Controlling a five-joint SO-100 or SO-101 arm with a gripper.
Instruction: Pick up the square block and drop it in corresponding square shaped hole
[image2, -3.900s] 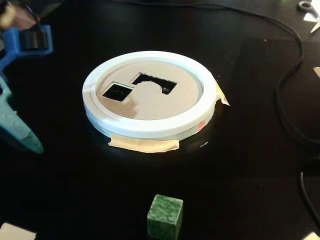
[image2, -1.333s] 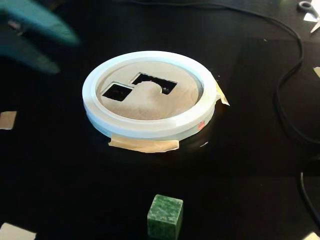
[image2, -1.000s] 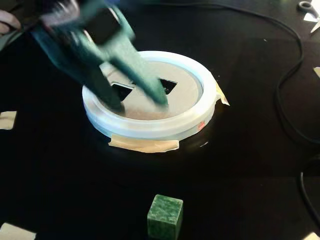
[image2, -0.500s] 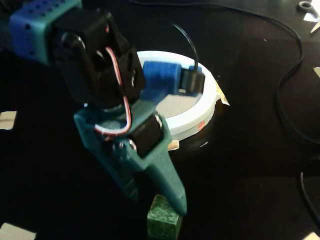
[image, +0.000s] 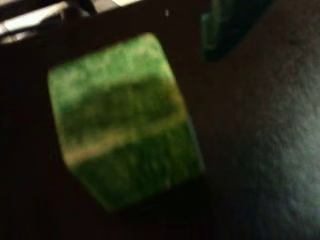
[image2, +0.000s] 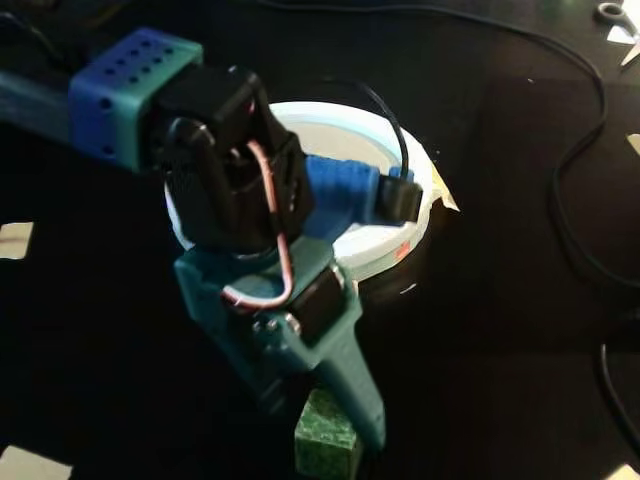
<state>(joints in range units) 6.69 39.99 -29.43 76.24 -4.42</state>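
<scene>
Your block (image: 122, 120) is a mottled green cube w/ rounded edges and a pale streak across one face; wrist view is blurry. In fixed view it sits on the dark tabletop (image2: 520, 300), low center, right at the gripper (image2: 335, 425) tip. Can't tell if the gripper's open or closed. White round lid (image2: 375, 240) sits behind the arm.

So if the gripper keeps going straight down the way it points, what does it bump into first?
Probably the green block. The gripper points down right at it, and the block fills the wrist view. Exact depth is hard to judge.
</scene>
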